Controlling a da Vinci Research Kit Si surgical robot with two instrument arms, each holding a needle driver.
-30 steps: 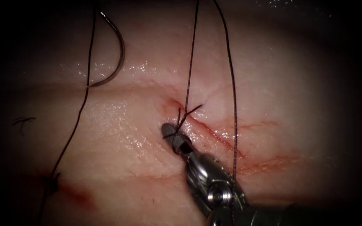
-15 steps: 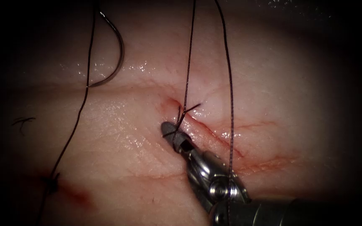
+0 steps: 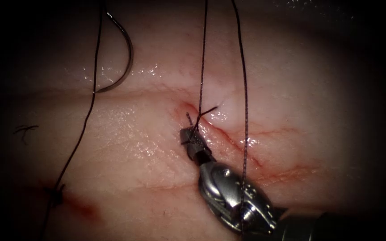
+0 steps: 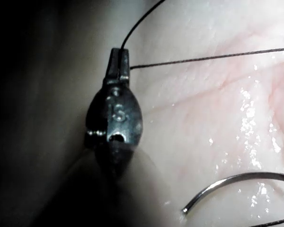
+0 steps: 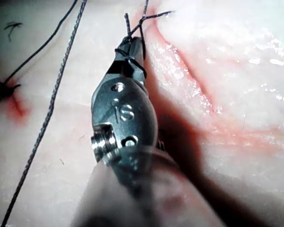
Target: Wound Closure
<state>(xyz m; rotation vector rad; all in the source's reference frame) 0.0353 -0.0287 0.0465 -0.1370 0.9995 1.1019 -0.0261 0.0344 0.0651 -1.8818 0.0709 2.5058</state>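
The right tool (image 3: 187, 136) comes up from below onto the cut (image 3: 228, 143) in the tissue (image 3: 126, 147). Its jaws are shut on the thread right beside the knot (image 3: 197, 119), and a loop of thread (image 5: 130, 59) is wound around them (image 5: 136, 45). Two short tails stick out of the knot. One long strand (image 3: 201, 67) climbs from the knot out of view, and a second strand (image 3: 245, 111) runs past the tool's wrist. The left tool (image 4: 118, 53) is shut on the thread with the strand drawn taut. The curved needle (image 3: 127, 58) lies free on the tissue left of the cut (image 4: 227, 184), held by neither tool.
An earlier stitch knot (image 3: 54, 194) sits at the lower left in a patch of red fluid (image 3: 83, 209). The needle's trailing thread (image 3: 83, 125) runs down to it. A short cut end of thread (image 3: 24, 130) lies at the far left. Red fluid lines the cut.
The right tool has rolled at its wrist and its tip has shifted a little right and up towards the knot. The taut strands have barely moved; the needle is still.
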